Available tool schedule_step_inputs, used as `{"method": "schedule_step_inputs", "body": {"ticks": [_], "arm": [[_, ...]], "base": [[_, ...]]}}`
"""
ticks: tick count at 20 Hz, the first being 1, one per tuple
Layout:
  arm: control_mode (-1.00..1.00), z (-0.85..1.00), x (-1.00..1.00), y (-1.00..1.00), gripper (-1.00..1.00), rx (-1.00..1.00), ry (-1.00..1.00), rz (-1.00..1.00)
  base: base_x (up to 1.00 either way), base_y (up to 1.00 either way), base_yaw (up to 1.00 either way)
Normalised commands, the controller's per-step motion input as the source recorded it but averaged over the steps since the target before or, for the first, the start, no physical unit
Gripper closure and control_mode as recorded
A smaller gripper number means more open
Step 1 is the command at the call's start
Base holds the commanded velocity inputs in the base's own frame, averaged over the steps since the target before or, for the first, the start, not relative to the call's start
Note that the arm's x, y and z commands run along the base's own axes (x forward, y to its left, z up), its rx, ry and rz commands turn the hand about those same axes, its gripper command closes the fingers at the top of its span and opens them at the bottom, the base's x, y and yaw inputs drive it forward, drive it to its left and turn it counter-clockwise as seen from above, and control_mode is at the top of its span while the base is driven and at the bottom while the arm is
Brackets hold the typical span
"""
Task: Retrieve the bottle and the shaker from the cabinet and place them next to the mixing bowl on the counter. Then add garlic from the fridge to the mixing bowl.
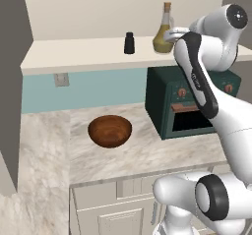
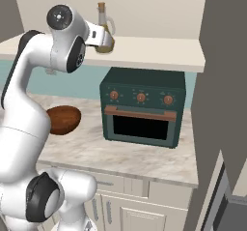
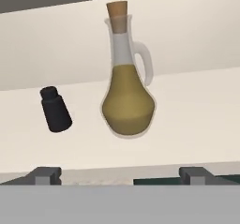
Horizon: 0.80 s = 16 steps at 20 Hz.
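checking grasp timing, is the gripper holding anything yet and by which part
Nothing is held. The gripper is open, its fingers spread wide and short of the bottle, which stands on the shelf beside the shaker.

Marble counter point(image 1: 147, 150) with green toaster oven point(image 2: 143, 107), pale-blue backsplash point(image 1: 98, 86), cream shelf point(image 1: 88, 52), white base cabinets point(image 2: 144, 206).
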Motion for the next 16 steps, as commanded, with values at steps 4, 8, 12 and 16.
{"method": "schedule_step_inputs", "body": {"ticks": [4, 8, 12, 16], "arm": [[-1.00, 0.00, 0.09, 0.00, -1.00, -0.04, 0.17, -0.11], [-1.00, -0.18, 0.20, 0.00, -1.00, -0.01, 0.05, -0.08], [-1.00, -0.23, 0.27, 0.00, -1.00, 0.00, -0.08, 0.00], [-1.00, -0.07, 0.21, 0.00, -1.00, 0.00, -0.08, 0.00]], "base": [[0.00, 0.00, 0.00], [0.00, 0.00, 0.00], [0.00, 0.00, 0.00], [0.00, 0.00, 0.00]]}}
